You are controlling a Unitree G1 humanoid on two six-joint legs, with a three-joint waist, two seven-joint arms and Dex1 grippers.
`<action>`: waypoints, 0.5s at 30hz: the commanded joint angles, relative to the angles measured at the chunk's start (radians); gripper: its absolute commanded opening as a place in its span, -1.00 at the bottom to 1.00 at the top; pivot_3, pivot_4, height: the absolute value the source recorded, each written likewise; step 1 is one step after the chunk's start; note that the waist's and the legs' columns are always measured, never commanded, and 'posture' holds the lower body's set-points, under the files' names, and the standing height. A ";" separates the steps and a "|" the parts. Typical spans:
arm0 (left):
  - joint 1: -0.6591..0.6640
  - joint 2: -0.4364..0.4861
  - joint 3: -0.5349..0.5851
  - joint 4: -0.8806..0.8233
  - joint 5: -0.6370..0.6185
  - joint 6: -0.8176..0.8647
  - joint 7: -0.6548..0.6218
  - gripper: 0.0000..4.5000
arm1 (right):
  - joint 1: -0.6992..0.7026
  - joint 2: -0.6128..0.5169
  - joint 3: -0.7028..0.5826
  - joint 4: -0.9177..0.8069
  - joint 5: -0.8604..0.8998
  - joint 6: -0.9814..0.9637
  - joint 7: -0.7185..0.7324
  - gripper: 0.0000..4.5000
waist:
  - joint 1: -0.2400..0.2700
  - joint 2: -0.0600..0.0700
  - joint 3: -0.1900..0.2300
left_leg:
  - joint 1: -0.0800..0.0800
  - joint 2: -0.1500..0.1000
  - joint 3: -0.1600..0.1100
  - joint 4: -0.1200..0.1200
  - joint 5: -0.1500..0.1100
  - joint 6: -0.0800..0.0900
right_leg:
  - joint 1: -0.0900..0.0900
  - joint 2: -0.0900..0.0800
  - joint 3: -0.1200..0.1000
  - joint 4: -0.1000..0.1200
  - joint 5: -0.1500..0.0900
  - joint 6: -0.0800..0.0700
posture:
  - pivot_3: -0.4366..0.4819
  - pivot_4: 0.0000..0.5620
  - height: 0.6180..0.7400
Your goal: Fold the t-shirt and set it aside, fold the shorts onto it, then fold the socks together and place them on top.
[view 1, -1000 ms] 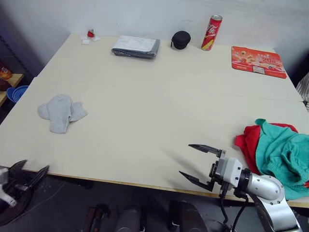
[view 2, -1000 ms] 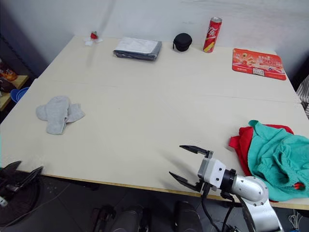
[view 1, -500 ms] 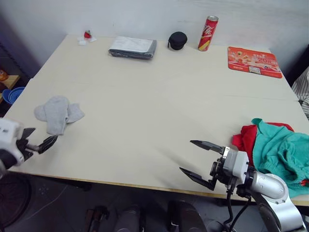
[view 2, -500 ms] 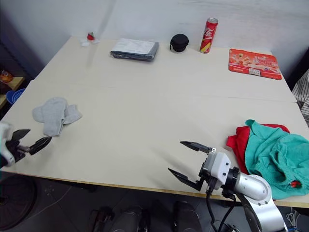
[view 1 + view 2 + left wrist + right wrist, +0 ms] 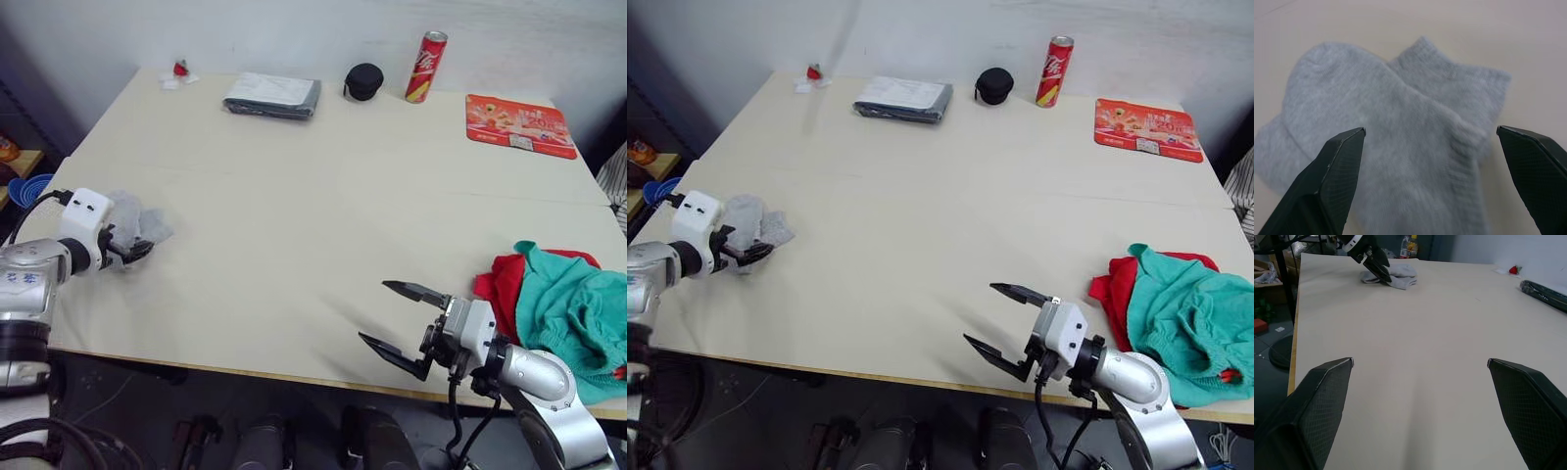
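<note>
My left gripper (image 5: 1430,147) hangs just over the socks (image 5: 1396,132), fingers spread wide to either side of the grey pair, which lies overlapped near the table's (image 5: 294,196) left edge. My right gripper (image 5: 402,318) hovers low above the bare front edge, fingers spread apart, holding nothing. At the far right the teal shorts (image 5: 573,308) lie crumpled on top of the red t-shirt (image 5: 502,284).

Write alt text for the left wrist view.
Two grey socks lie overlapped on a pale table, seen close up. The left end effector is open, its two black fingers standing on either side of the socks, not touching them.
</note>
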 commanded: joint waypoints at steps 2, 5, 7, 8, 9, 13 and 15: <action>-0.100 -0.015 -0.025 0.182 0.045 -0.086 -0.056 0.92 | 0.009 0.000 -0.012 -0.053 0.007 0.002 -0.018 1.00 | -0.002 -0.001 0.000 | 0.000 0.000 0.001 0.000 0.000 0.000 | 0.000 0.000 0.000 0.000 0.000 0.000 | -0.05 -0.47 1.00; -0.155 -0.026 -0.050 0.292 0.077 -0.125 -0.083 0.60 | 0.015 -0.002 -0.014 -0.057 0.000 0.000 -0.023 1.00 | -0.002 -0.002 0.000 | 0.000 0.000 0.001 0.001 0.000 0.000 | 0.000 0.000 0.000 0.000 0.000 0.000 | -0.05 -0.47 1.00; -0.178 -0.026 -0.063 0.335 0.094 -0.138 -0.104 0.28 | 0.017 -0.001 -0.019 -0.062 -0.001 0.002 -0.031 1.00 | -0.002 -0.002 -0.001 | 0.000 0.000 0.002 0.001 0.001 0.001 | 0.000 0.000 0.000 0.001 0.000 0.000 | -0.05 -0.47 1.00; -0.185 -0.025 -0.067 0.350 0.097 -0.141 -0.121 0.15 | 0.021 -0.001 -0.022 -0.067 -0.002 0.003 -0.036 1.00 | -0.003 -0.002 -0.001 | 0.000 0.000 0.002 0.001 0.001 0.001 | 0.000 0.000 0.000 0.001 0.000 0.000 | -0.05 -0.47 1.00; -0.192 -0.025 -0.069 0.362 0.099 -0.143 -0.132 0.01 | 0.024 -0.002 -0.025 -0.068 -0.002 0.003 -0.038 1.00 | -0.003 -0.002 -0.001 | 0.000 0.000 0.002 0.001 0.001 0.001 | 0.000 0.000 0.000 0.001 0.000 0.001 | -0.05 -0.47 1.00; -0.189 -0.031 -0.058 0.354 0.073 -0.135 -0.211 -0.56 | 0.047 -0.008 -0.037 -0.080 -0.004 0.000 -0.045 1.00 | -0.002 -0.002 -0.001 | 0.001 0.000 0.002 0.001 0.001 0.000 | 0.000 0.000 0.001 0.002 0.000 0.001 | -0.05 -0.47 1.00; -0.173 -0.047 -0.047 0.300 0.040 -0.100 -0.269 -0.84 | 0.060 -0.012 -0.044 -0.085 -0.006 -0.002 -0.045 1.00 | -0.002 -0.002 -0.001 | 0.001 0.000 0.002 0.001 0.001 0.000 | 0.000 0.000 0.001 0.002 0.000 0.001 | -0.05 -0.47 1.00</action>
